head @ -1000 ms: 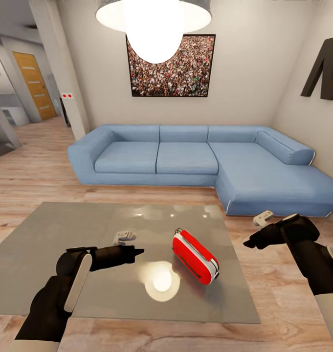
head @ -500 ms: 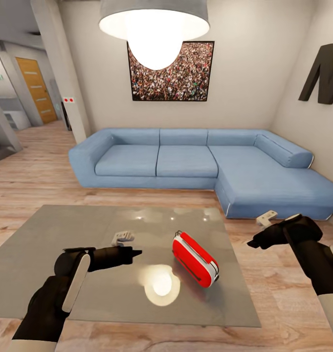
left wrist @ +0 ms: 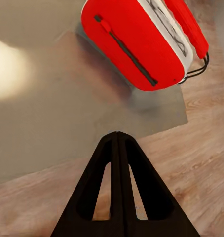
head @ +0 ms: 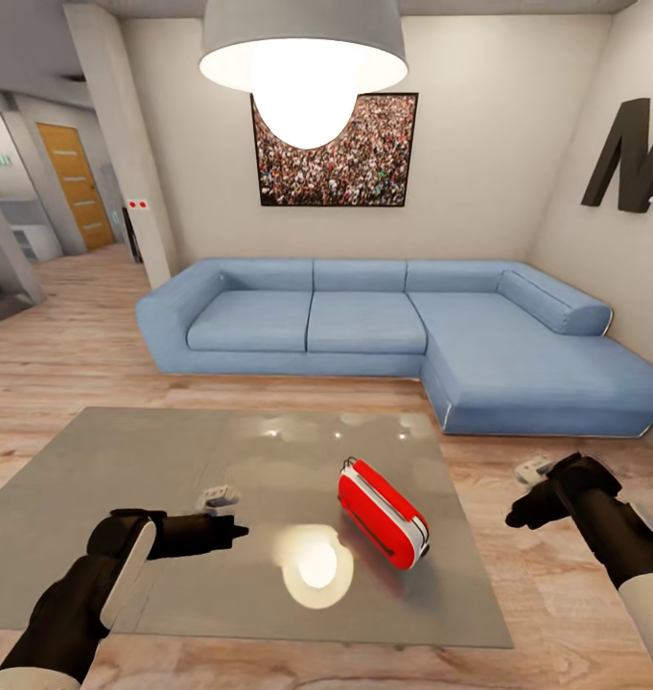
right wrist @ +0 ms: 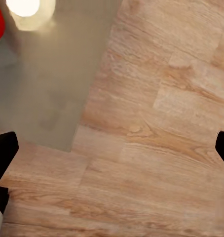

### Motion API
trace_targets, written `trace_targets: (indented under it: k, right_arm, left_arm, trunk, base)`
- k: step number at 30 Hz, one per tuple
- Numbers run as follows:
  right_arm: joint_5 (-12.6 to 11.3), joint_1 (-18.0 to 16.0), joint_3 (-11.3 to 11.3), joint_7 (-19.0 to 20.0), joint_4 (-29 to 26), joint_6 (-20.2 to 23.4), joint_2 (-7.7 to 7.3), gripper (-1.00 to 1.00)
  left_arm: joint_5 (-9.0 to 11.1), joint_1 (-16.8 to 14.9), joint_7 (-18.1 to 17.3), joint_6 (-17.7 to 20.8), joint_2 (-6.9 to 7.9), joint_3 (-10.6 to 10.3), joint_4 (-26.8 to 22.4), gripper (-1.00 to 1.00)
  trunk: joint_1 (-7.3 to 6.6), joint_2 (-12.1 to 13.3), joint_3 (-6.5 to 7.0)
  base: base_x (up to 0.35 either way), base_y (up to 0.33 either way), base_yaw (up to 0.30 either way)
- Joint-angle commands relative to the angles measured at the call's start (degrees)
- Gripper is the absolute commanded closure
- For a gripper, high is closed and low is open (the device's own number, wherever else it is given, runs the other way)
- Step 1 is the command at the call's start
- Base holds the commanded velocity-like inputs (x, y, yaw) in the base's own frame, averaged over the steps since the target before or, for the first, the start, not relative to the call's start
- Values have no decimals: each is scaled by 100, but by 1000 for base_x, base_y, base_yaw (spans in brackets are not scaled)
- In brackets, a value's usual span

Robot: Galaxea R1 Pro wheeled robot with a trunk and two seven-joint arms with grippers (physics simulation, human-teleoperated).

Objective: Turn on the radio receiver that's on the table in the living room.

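Logging, left to right: our left gripper (head: 238, 530) low over table (head: 96, 460), fingers (left wrist: 117, 148) pressed together, aimed at radio receiver (head: 382, 513). Radio lies right of table centre, long axis diagonal, handle end toward sofa (head: 364, 326). Our right gripper (head: 523, 513) beyond table's right edge over floor (right wrist: 156, 148), fingers spread wide.

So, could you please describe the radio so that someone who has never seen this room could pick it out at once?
In front of the blue L-shaped sofa stands a low rectangular coffee table with a glossy grey top. The radio lies on the table's right half, beside the lamp's bright reflection. It is a small, rounded, bright red box with a white trim band and a thin wire handle, the only red thing on the table.
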Motion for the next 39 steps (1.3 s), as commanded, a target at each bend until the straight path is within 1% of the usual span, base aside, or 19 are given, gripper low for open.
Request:
trace_targets:
  k: [1, 2, 5, 6, 9, 12, 14, 19, 21, 22, 24, 25, 28, 30, 32, 34, 35, 38, 39]
  right_arm:
    - [-6, -1, -58, -100, 219, -95, 1, -100]
    - [-7, -1, -109, -154, 332, -153, 1, -100]
    - [-4, -1, -590, -498, 1027, -627, 1, -100]
    - [-3, -1, -663, -558, 1140, -712, 0, -100]
    - [-1, -1, -904, -925, 1880, -1152, -42, -100]
    - [-25, -1, -979, -1336, 2959, -1816, -258, -100]
    - [-31, -1, -1016, -1558, 3519, -2284, -328, -100]
    - [-47, -1, -1082, -2039, 4773, -2950, -370, -100]
    - [-51, -1, -1090, -2169, 5314, -3301, -379, -100]
    - [-52, -1, -1092, -2195, 5442, -3387, -380, -100]
    - [-70, 42, -1097, -2303, 5794, -3701, -374, -100]
    - [-88, 55, -1098, -2317, 5828, -3735, -368, -100]
    - [-268, 136, -1103, -2365, 5917, -3858, -326, -100]
    - [-470, 406, -1105, -2383, 5949, -4051, -286, -100]
    - [-534, 590, -1105, -2386, 5955, -4155, -219, -100]
    - [-612, 1024, -1105, -2407, 5960, -4375, 64, -100]
    - [-639, 1132, -1105, -2413, 5960, -4439, 119, -100]
    - [-729, 1366, -1105, -2421, 5961, -4605, 266, -100]
    - [-782, 1506, -1105, -2426, 5961, -4700, 413, -100]
  left_arm:
    - [2, -7, -5, -124, 31, 2, 87, 100]
    - [1, -8, -6, -207, 48, 3, 120, 100]
    - [34, 8, -17, -770, 162, 3, 307, 100]
    - [38, 14, -18, -847, 176, 4, 366, 100]
    - [17, 48, -14, -1179, 216, 0, 991, 100]
    - [-1, 61, -25, -1815, 234, 0, 1937, 100]
    - [-4, 63, -32, -2135, 250, 2, 2338, 100]
    - [-3, 65, -17, -2867, 272, -1, 3613, 100]
    - [-11, 65, -16, -3291, 273, -2, 4247, 100]
    - [-12, 65, -17, -3419, 273, -2, 4404, 100]
    - [-15, 65, -18, -4037, 276, -8, 5168, 100]
    - [-16, 65, -17, -4133, 276, -8, 5296, 100]
    - [-16, 65, -1, -4456, 275, -13, 5799, 100]
    - [-27, 65, 17, -4723, 270, -19, 6212, 100]
    - [-78, 65, 30, -4854, 263, -24, 6366, 100]
    - [-417, 65, 56, -5085, 245, -27, 6664, 100]
    - [-519, 65, 63, -5130, 239, -28, 6735, 100]
    - [-677, 65, 127, -5227, 229, -24, 6880, 100]
    - [-733, 65, 218, -5270, 213, -21, 6969, 100]
  trunk:
    - [0, 0, 9]
    - [0, 0, 18]
    - [0, 0, 43]
    - [0, 0, 51]
    - [0, 0, 75]
    - [0, 0, 99]
    - [0, 0, 114]
    - [0, 0, 150]
    - [0, 0, 164]
    - [0, 0, 171]
    - [0, 0, 185]
    - [0, 0, 193]
    - [0, 0, 214]
    - [0, 0, 228]
    - [0, 0, 240]
    - [0, 0, 252]
    - [0, 0, 257]
    - [0, 0, 271]
    - [0, 0, 272]
  base:
    - [0, 0, 0]
    - [0, 0, 0]
    - [0, 0, 0]
    - [0, 0, 0]
    - [0, 0, 0]
    - [0, 0, 0]
    - [0, 0, 0]
    - [0, 0, 0]
    - [0, 0, 0]
    - [0, 0, 0]
    - [0, 0, 0]
    - [0, 0, 0]
    - [0, 0, 0]
    - [0, 0, 0]
    - [0, 0, 0]
    - [0, 0, 0]
    - [0, 0, 0]
    - [0, 0, 0]
    - [0, 0, 0]
